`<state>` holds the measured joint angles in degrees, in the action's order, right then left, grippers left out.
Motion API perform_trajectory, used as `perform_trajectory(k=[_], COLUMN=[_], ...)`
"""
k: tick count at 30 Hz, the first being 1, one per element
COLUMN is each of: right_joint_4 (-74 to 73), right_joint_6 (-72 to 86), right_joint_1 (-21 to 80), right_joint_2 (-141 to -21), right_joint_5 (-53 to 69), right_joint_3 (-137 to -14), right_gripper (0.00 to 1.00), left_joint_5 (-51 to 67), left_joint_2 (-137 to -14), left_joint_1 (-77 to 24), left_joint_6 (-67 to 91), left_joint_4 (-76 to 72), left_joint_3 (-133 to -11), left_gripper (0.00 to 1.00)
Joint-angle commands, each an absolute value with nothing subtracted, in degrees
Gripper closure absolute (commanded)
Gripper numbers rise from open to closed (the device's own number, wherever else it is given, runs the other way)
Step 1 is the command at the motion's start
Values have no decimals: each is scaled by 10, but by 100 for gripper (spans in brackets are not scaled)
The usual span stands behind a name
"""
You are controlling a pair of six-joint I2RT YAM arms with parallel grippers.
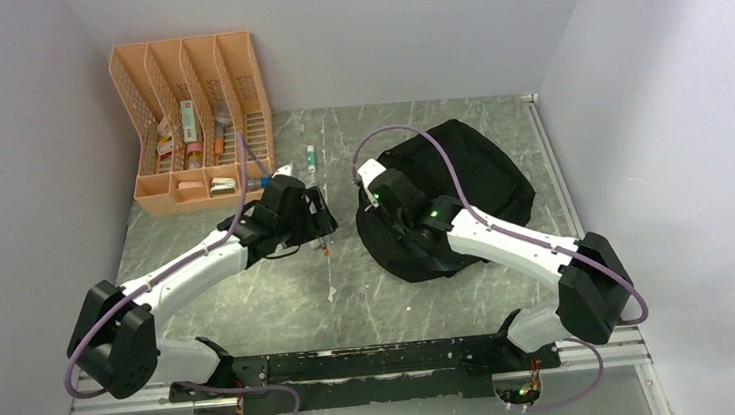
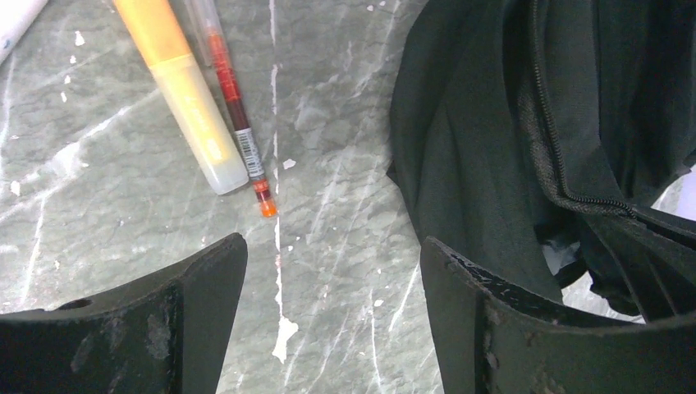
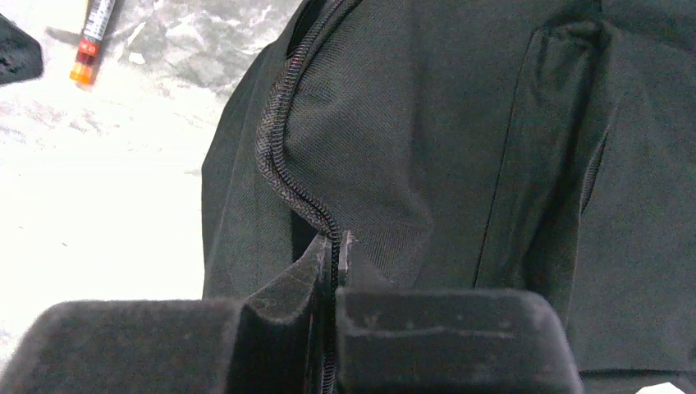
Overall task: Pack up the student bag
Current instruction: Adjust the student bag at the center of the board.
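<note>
Grey scuffed tabletop (image 1: 372, 307) with pale streaks, plain white walls on three sides. On its right half lies the student bag (image 1: 485, 167), a big rounded black soft-fabric backpack, slumped flat just ahead of the right arm and well apart from the organiser. Its fabric is creased and folded over itself, and a black coil zipper (image 3: 275, 156) follows a seam and curves down toward the wrist camera. Pinched tight on that zipper edge is the right gripper (image 3: 335, 242), with the zipper line running straight between its fingers. Over bare table just left of the bag hangs the left gripper (image 2: 332, 246), spread wide and holding nothing.

From above, the bag's near-left part is hidden under the right arm. In the left wrist view a pale patch shows through a gap in the folds (lining or table, can't tell). How far the zipper is undone is also unclear.

Beyond the left gripper lie an orange plastic highlighter (image 2: 185, 90) with a pale end and a thin clear pen (image 2: 234, 107) with red ink, side by side. A white object (image 2: 16, 25) is cut off at that view's corner. A small green tube-like item (image 1: 311, 157) with white ends lies alone between organiser and bag.

At the back left stands an orange mesh desk organiser (image 1: 134, 107) with upright slots and a low front tray. The slots hold small pink, white and dark bits, too small to name, and the tray holds a whitish item (image 1: 223, 187).
</note>
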<state>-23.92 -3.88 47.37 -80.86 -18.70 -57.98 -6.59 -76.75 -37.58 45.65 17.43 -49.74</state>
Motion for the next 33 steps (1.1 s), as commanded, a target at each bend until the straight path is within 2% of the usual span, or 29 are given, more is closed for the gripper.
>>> perform_trajectory(k=[1,6,16,33], right_joint_4=[-219,-220,-226,-223], right_joint_6=[-18,-1,71,83], right_joint_1=[473,450,322,282], right_joint_2=[-785,-770,-739,-684], right_joint_5=[-211,-182,-18,16], right_joint_3=[-605,-615,-634,-591], right_gripper=[100,100,100,100], left_joint_5=[-27,-8,-5,-47], left_joint_2=[-771,-784,-799,-923], left_joint_1=[-373,-378,-402,-457], left_joint_6=[437,430,433,481], left_joint_4=[131,120,107,128], left_joint_3=[-516,-536,-563,-661], left_gripper=[19,19,18,18])
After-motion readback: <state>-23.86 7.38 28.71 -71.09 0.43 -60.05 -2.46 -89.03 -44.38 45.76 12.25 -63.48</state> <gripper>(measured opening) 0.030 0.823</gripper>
